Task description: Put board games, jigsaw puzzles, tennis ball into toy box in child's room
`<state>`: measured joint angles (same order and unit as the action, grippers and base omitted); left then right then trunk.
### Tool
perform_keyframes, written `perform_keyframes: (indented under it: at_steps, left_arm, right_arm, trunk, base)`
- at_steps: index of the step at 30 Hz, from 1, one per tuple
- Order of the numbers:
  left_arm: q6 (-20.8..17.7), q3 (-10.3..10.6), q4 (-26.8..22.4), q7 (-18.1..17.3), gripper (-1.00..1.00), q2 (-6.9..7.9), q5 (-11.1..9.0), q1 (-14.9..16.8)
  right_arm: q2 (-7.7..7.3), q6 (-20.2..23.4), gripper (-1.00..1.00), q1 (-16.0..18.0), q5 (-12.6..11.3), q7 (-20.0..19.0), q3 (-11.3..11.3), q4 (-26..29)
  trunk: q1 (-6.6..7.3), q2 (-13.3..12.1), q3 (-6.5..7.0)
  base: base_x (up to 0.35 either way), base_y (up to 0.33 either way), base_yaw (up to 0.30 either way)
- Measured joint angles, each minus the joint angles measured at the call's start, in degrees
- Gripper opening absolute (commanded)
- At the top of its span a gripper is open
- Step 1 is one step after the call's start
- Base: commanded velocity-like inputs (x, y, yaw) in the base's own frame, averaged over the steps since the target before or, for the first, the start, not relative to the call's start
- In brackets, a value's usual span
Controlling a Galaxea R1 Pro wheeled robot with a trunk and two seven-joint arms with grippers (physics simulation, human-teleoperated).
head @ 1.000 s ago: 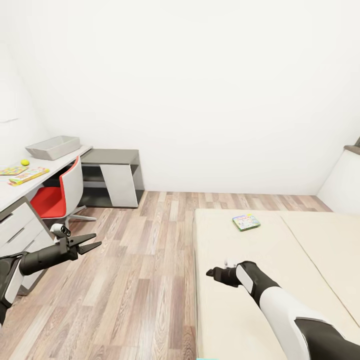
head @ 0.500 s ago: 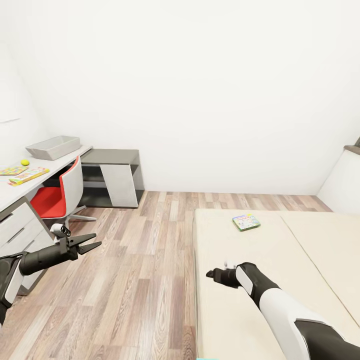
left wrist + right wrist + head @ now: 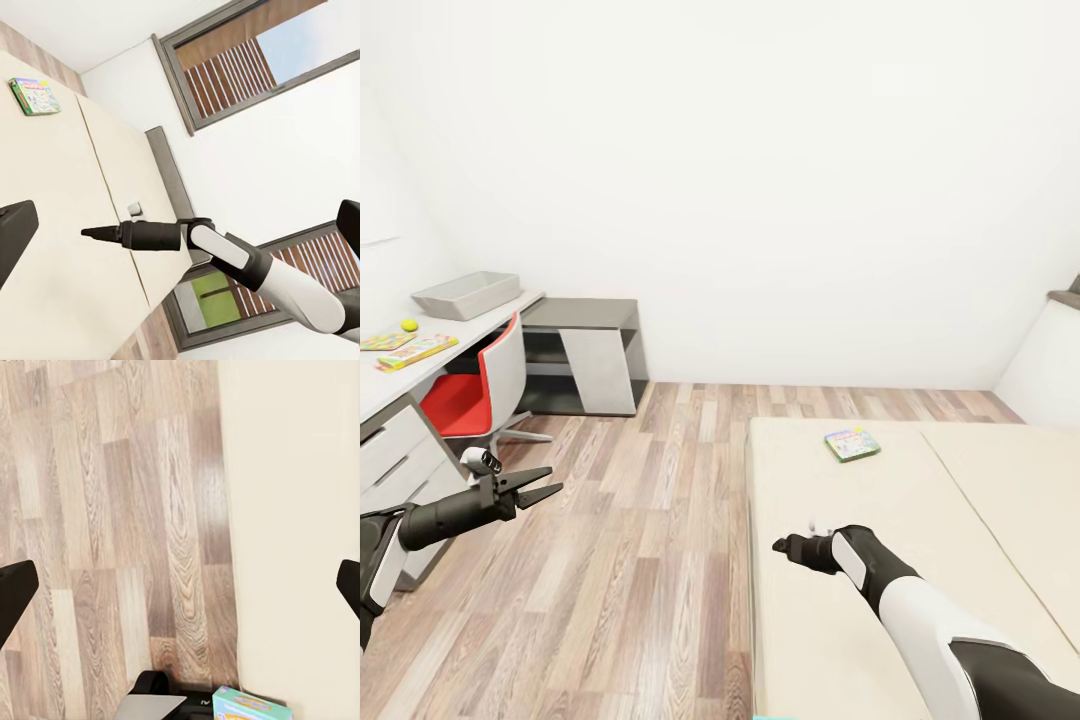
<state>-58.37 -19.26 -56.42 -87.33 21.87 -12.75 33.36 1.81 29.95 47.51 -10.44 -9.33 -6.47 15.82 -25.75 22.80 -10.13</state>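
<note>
The light grey toy box [image 3: 465, 294] stands at the far end of the table [image 3: 470, 322]. Nearer on the desktop lie the tennis ball [image 3: 409, 325] and two jigsaw puzzles [image 3: 384, 341] [image 3: 420, 350]. A green-bordered board game [image 3: 851, 444] [image 3: 34, 95] rests on the bed [image 3: 920, 500]. A blue-green board game corner [image 3: 247, 706] shows at the bed's near edge. My left gripper [image 3: 553, 480] hangs open and empty over the floor. Over the mattress edge, my right gripper [image 3: 780, 546] is open, its fingers [image 3: 15, 589] spread wide.
A red-and-white chair [image 3: 480, 385] sits at the table, beside the white drawer unit [image 3: 395, 450]. A lower dark grey cabinet [image 3: 585, 350] stands against the far wall. Wood-plank floor [image 3: 650, 540] runs between table and bed. Slatted shutters [image 3: 225, 82] are behind the bed.
</note>
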Motion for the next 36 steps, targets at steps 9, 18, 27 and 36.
perform_keyframes:
  at_steps: [9,18,27,36]
  left_arm:
    - [0.0,0.0,0.0,0.0,1.00,0.00,0.0,0.0]
    - [0.0,0.0,0.0,0.0,1.00,0.00,0.0,0.0]
    - [0.0,0.0,0.0,0.0,1.00,0.00,0.0,0.0]
    - [0.0,0.0,0.0,0.0,1.00,0.03,0.0,0.0]
  right_arm:
    - [0.08,-0.1,1.00,0.0,0.0,0.0,0.0,0.0]
    - [0.11,-0.1,1.00,0.0,0.0,0.0,0.0,0.0]
    - [0.09,-0.1,1.00,0.0,0.0,0.0,0.0,0.0]
    - [0.01,-0.1,1.00,0.0,0.0,0.0,0.0,0.0]
  trunk:
    - [0.00,0.0,0.00]
    - [0.00,0.0,0.00]
    - [0.00,0.0,0.00]
    - [0.00,0.0,0.00]
  base:
    - [0.000,0.001,-0.086]
    - [0.003,0.000,-0.008]
    - [0.012,0.000,0.000]
    - [0.000,0.000,0.000]
